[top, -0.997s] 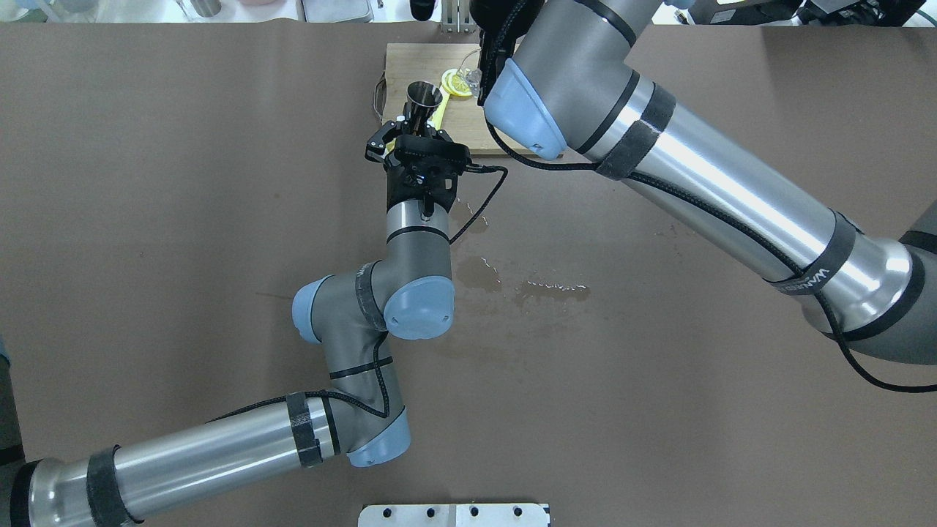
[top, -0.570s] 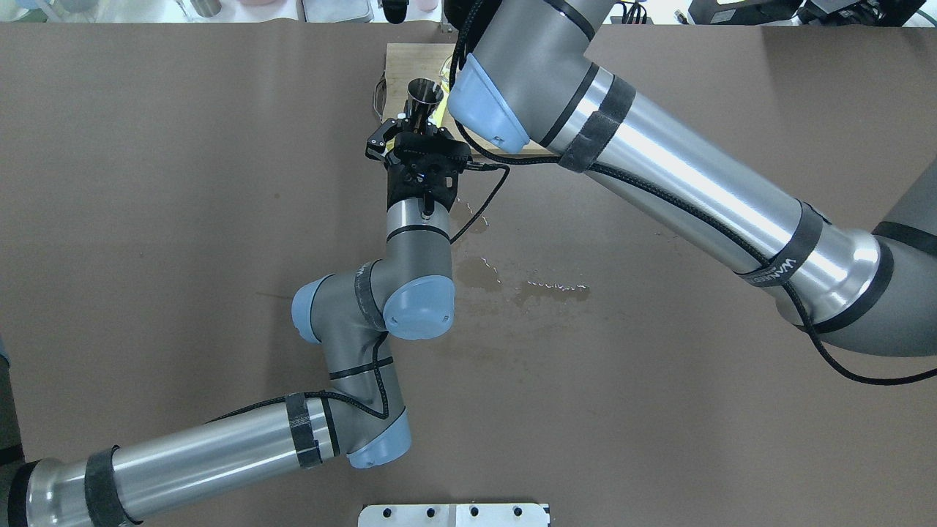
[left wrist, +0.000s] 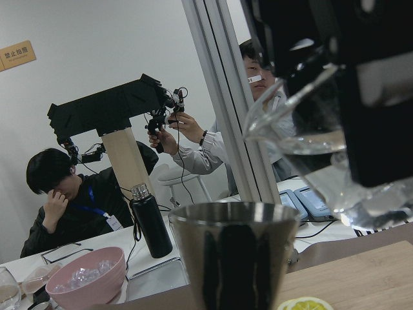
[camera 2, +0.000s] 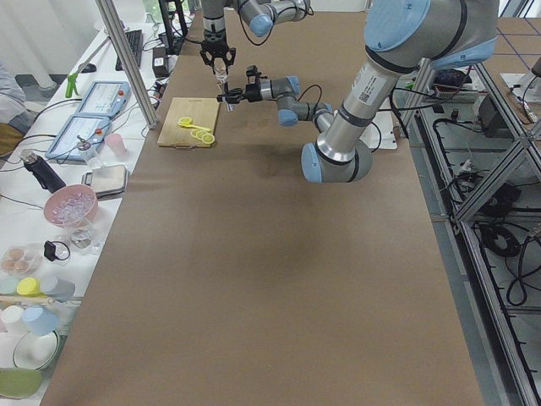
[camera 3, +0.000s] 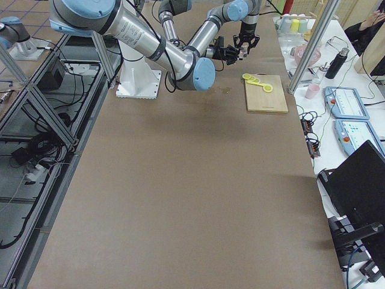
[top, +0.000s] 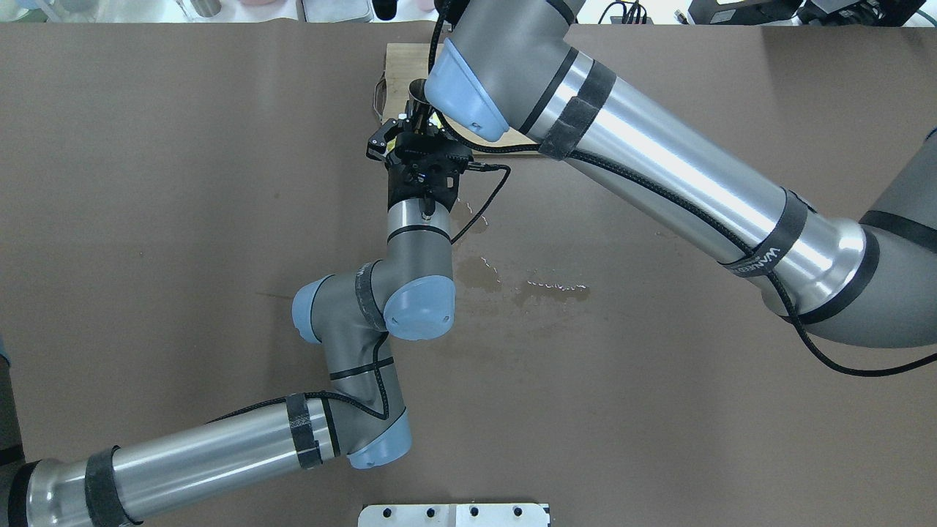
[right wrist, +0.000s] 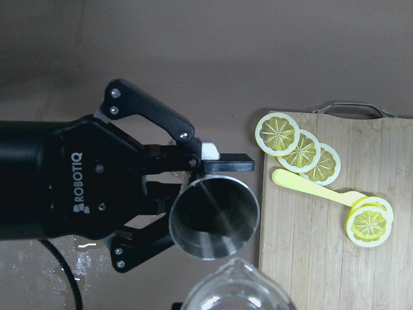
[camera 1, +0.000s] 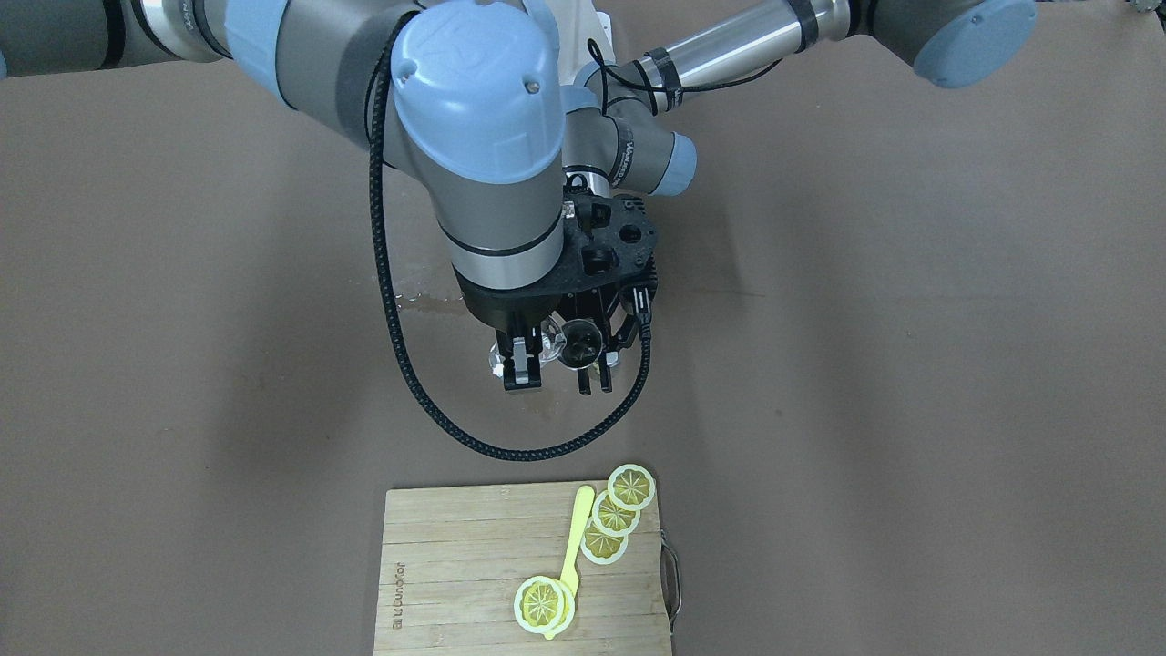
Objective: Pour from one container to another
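My right gripper (left wrist: 326,74), pinching the glass cup (right wrist: 235,294), has just moved it a little way sideways to the rim of the jigger (right wrist: 214,216), which my left gripper (right wrist: 206,200) clamps beside the board's edge, so I judge tipping comes next.

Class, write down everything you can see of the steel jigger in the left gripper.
The jigger is grey brushed steel, its round upper cone open upward, narrowing downward, and looking empty. It stands upright, raised off the table, clamped below that cone by the left gripper, beside the wooden cutting board. The glass cup hangs tilted just above its rim, apparently not touching.
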Tool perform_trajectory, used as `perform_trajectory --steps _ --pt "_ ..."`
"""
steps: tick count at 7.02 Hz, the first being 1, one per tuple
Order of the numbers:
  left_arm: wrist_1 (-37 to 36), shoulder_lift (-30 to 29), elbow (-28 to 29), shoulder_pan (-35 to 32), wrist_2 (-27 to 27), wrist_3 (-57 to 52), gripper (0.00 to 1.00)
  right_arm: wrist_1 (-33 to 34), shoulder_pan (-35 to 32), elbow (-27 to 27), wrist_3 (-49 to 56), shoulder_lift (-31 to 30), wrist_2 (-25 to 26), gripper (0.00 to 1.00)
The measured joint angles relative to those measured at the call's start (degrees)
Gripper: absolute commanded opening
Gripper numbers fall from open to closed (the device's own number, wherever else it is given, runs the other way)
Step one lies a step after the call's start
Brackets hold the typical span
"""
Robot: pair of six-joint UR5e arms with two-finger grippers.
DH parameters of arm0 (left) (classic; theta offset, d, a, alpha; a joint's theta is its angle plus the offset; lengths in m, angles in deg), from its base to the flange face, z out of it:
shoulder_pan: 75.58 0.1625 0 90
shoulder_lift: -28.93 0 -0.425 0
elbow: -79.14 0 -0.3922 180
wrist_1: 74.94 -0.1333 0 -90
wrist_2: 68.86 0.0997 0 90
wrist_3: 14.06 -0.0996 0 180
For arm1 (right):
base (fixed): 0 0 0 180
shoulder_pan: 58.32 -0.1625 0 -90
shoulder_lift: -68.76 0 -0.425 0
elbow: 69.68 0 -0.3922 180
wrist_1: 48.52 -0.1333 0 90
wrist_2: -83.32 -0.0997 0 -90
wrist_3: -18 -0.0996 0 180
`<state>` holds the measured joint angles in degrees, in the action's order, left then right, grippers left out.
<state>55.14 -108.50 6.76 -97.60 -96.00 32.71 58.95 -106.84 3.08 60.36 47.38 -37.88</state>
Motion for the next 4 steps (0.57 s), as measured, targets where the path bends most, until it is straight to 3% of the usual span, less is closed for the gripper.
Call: perform_trajectory --steps 4 --pt "0.0 0.0 0.1 0.0 0.0 0.0 0.0 8.6 0.1 -2.7 5.6 3.3 3.1 0.0"
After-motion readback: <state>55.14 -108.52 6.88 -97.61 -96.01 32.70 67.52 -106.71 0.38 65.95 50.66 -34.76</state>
